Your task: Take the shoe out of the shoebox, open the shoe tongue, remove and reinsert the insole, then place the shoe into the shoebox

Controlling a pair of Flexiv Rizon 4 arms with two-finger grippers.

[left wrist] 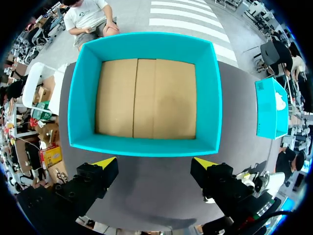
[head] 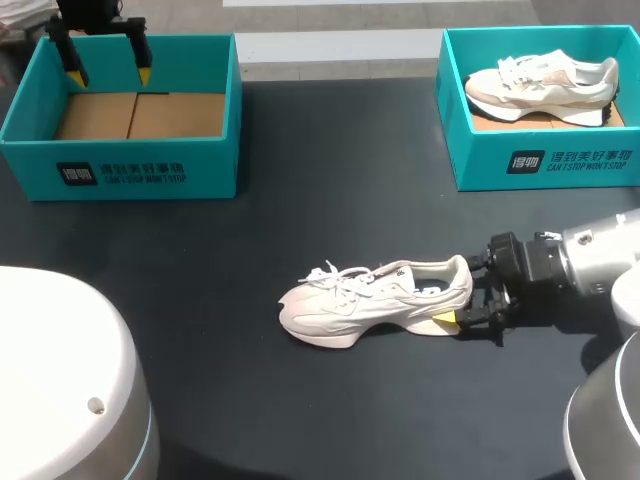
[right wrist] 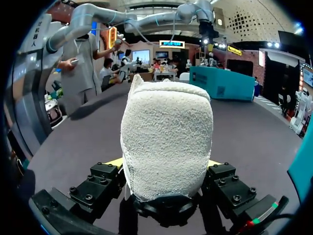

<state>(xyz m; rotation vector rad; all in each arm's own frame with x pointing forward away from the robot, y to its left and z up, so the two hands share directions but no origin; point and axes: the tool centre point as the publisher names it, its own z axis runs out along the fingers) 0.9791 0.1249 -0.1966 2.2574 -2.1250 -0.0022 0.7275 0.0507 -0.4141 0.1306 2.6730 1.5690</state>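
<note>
the shoe [right wrist: 166, 142] fills my right wrist view: a nubbly cream heel, rounded on top, clamped from both sides by the fingers of my right end effector [right wrist: 166, 165]. only the head view shows it whole, on its sole in the middle of the dark desk [head: 200, 250], toe toward my left. farther off, my left end effector [left wrist: 154, 161] hangs with fingers spread above a teal shoebox [left wrist: 146, 146]; its wrist view shows the brown cardboard floor. a second shoebox [head: 540, 160] far right holds another shoe [head: 540, 85].
</note>
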